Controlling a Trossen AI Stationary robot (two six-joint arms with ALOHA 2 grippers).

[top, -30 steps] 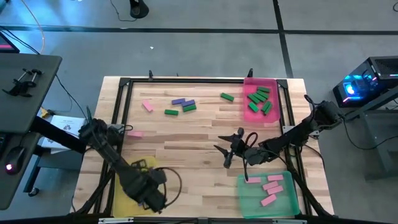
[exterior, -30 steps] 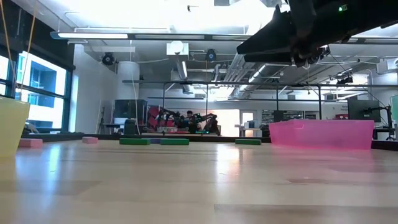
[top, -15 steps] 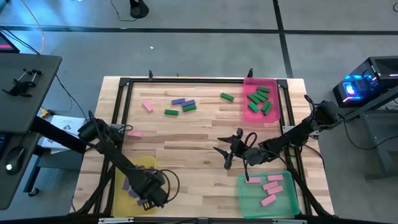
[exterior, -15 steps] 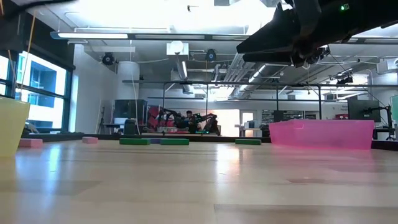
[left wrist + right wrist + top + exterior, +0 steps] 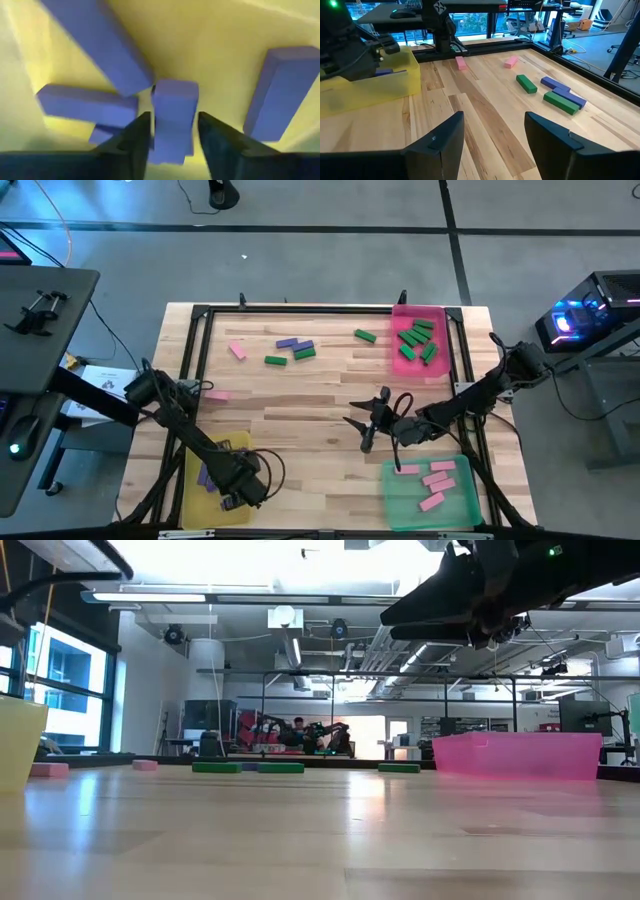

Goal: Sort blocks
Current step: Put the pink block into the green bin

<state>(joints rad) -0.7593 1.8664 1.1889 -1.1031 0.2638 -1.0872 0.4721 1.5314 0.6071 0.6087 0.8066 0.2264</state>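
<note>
left gripper [image 5: 170,135] low inside yellow tray [image 5: 190,500], purple block [image 5: 172,120] between fingers; whether fingers clamp it or have let go, cannot tell. likely drop-off: purples collect here, greens in pink tray [image 5: 400,365], pinks in green tray [image 5: 395,505].

right gripper [image 5: 492,135] hangs mid-table, fingers apart, nothing held; looks like waiting.

unsorted blocks [image 5: 290,348] lie far side of table, pink, purple, green mixed.

left wrist view shows purples in tray; high view partly hides them under arm. low view shows only far blocks, pink tray.
</note>
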